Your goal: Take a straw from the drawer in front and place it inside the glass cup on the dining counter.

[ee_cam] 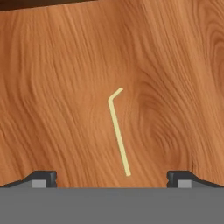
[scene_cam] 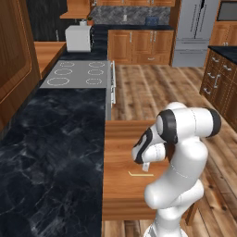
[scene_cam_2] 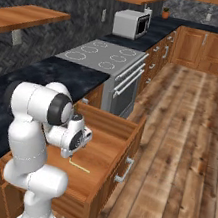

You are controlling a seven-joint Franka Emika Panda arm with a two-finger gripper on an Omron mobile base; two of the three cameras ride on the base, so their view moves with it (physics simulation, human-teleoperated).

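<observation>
no readable text, labels, brands or numbers anywhere; microwave (scene_cam_2: 130, 23) and fridge (scene_cam: 194, 30) faces are plain, unmarked.

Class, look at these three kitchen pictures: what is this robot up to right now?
The white arm reaches down over the pulled-out drawer under the black worktop. Its gripper hangs open above the drawer's wooden bottom, where the straw, bent near one end, lies flat between the fingertips' line of sight. Nothing is held. The straw is not yet picked up, so the job of fetching it has barely begun.
</observation>
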